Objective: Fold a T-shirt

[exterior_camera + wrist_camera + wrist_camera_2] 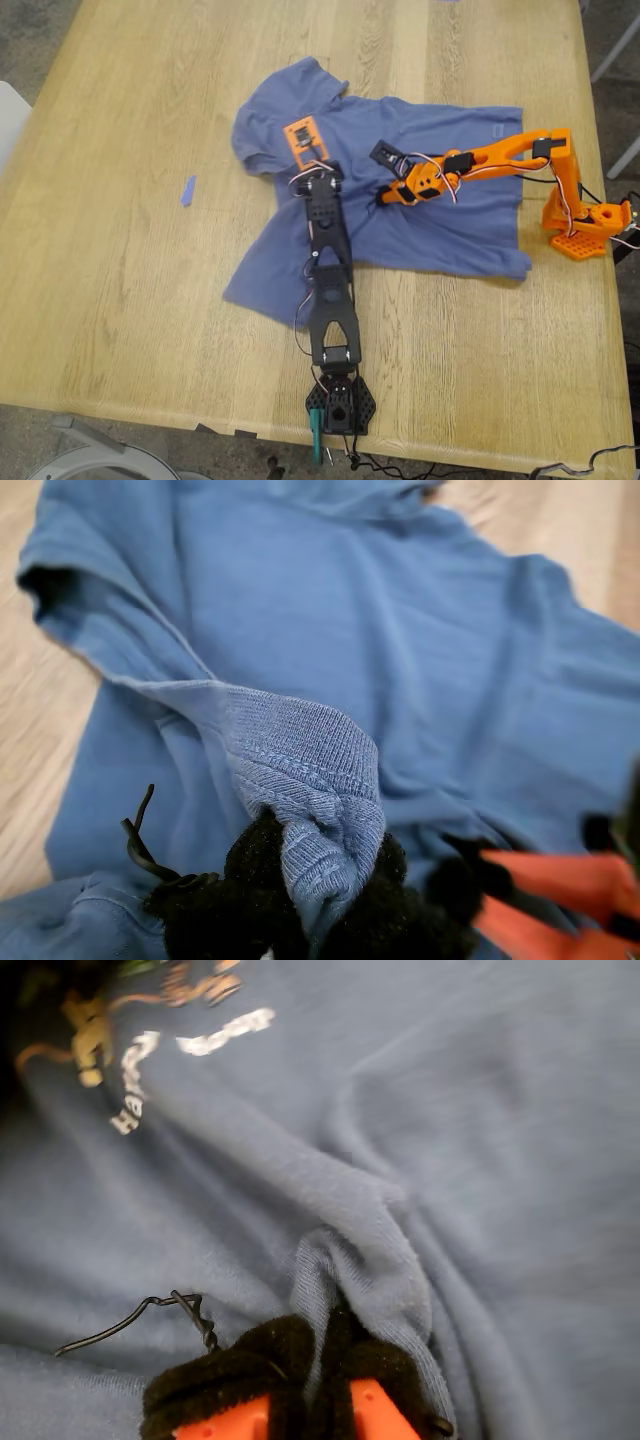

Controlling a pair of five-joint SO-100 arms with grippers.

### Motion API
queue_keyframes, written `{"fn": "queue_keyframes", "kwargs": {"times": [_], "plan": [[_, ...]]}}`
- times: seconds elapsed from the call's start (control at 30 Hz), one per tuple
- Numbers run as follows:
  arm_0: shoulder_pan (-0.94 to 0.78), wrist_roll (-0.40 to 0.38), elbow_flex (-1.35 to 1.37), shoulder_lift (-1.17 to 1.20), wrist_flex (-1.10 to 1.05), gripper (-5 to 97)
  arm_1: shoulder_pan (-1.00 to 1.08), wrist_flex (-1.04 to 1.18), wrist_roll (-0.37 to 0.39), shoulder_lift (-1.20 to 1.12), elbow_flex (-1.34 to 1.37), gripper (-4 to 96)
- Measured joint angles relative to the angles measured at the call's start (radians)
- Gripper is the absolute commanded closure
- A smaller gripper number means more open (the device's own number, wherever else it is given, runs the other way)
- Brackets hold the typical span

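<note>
Pinching tight, my first gripper [385,155] and my second gripper [303,140] both sit on the T-shirt [450,210], which lies spread out on the middle of the table [120,250]. First wrist view: black pads squeeze its ribbed edge. Second wrist view: orange jaws squeeze a fold near the print [180,1030].

The T-shirt [420,190] lies on the table [130,300], near its middle. My first gripper [320,880] and my second gripper [320,1380] both sit on the shirt. A small scrap [188,190] lies on the table at nine o'clock from the shirt, well apart.
</note>
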Motion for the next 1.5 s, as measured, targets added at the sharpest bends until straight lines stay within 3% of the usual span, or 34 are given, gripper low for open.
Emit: {"fn": "queue_keyframes", "kwargs": {"times": [0.5, 1.03, 1.5], "plan": [[0.267, 0.0, 0.0, 0.043, 0.014, 92, 0.089, 0.006, 0.0, 0.014, -0.038, 91.2], [0.434, 0.0, 0.0, 0.043, 0.014, 92, 0.195, 0.207, -0.012, 0.242, 0.143, 91.2], [0.623, 0.0, 0.0, -0.074, -0.118, 92, 0.222, 0.291, -0.012, 0.262, 0.17, 91.2]]}}
